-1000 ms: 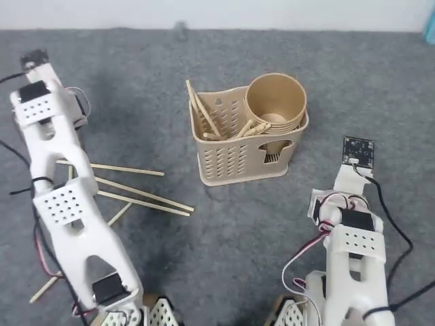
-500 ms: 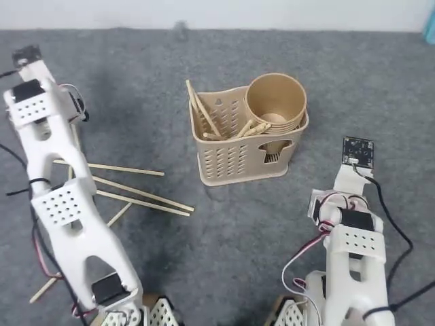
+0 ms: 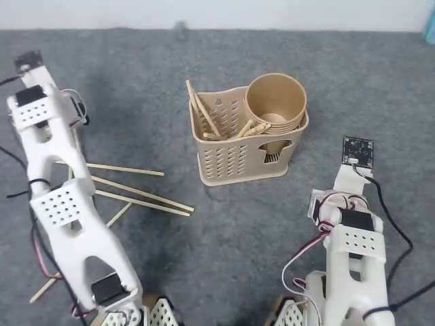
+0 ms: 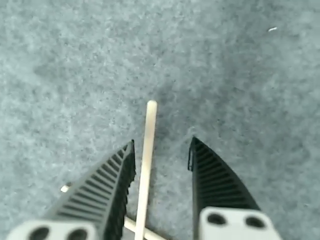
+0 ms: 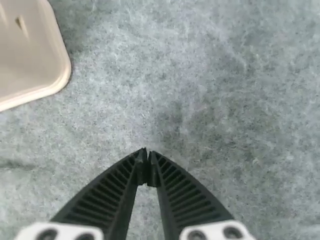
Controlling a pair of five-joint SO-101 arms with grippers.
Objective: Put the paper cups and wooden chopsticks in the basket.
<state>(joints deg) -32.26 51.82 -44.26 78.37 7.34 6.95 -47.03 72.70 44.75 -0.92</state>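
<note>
The basket [image 3: 238, 163] holds stacked paper cups [image 3: 275, 102] at its 3 o'clock end and wooden chopsticks [image 3: 204, 112] at its 9 o'clock end. Loose chopsticks [image 3: 139, 197] lie on the grey carpet [image 3: 204, 258], at 8 o'clock from the basket. The left gripper [image 4: 162, 141] is partly open, with one chopstick [image 4: 147, 150] lying between its fingers. The right gripper [image 5: 146, 152] is pressed together, holding nothing.

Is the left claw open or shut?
Open: the left gripper has its jaws standing apart, with a chopstick lying between them.
</note>
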